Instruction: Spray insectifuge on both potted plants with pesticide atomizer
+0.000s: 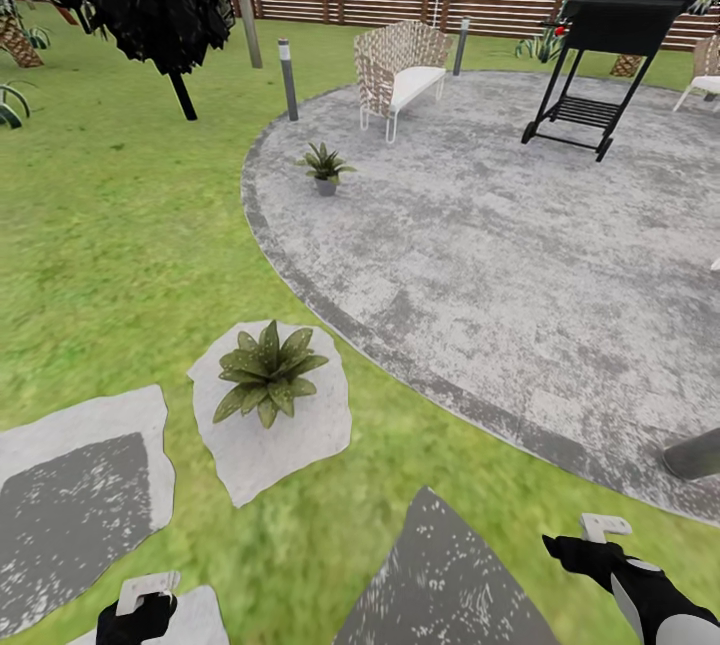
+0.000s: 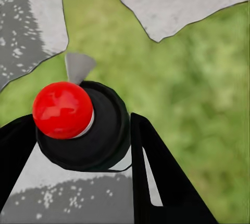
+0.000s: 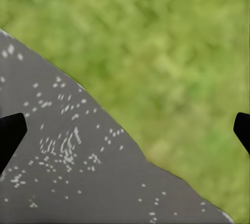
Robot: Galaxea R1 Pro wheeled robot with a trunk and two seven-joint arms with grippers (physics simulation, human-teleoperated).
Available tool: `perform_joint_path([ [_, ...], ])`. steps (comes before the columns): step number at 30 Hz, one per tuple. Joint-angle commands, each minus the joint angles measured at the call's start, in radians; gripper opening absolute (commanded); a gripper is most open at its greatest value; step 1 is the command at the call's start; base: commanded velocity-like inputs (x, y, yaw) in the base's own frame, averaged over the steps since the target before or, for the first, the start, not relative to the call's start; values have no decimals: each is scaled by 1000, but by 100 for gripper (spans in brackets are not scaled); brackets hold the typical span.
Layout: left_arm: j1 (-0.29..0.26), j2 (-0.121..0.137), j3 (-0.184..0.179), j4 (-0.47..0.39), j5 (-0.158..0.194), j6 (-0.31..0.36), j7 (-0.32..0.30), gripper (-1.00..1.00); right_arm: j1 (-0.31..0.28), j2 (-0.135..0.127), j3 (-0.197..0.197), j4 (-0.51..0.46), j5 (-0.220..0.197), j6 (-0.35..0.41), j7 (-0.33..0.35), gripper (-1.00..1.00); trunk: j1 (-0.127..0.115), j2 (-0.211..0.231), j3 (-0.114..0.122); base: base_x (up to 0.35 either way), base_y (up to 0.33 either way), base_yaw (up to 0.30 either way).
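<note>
The left gripper (image 2: 78, 146) is closed around the white spray bottle with the dark body and red spot (image 2: 63, 110), the right gripper (image 3: 125, 127) is wide open and empty — so picking up looks done, but both small green leafy plants in grey pots — one on a pale stepping stone (image 1: 268, 372), one on the round grey patio (image 1: 325, 166) — are left to spray.

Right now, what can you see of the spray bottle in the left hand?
The spray bottle sits between the left gripper's black fingers, seen end-on: a round black body with a glossy red ball on it and a white rim under the ball. Below it are grass and grey stepping stones. From the head, the bottle can't be made out.
</note>
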Motion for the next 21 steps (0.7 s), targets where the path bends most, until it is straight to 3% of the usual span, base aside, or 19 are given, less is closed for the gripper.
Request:
perform_joint_path([
  [1, -1, 0, 9, -1, -6, -4, -7, -100, -1, 1, -8, -2, 7, 2, 7, 100, 0, 0, 1, 0, 0, 0],
  [10, -1, -1, 9, -1, -6, -4, -6, -100, -1, 1, -8, -2, 7, 2, 8, 100, 0, 0, 15, 0, 0, 0],
  [21, -1, -1, 9, -1, -6, -4, -6, -100, -1, 1, -8, -1, 8, 2, 7, 100, 42, -77, -2, 0, 0, 0],
])
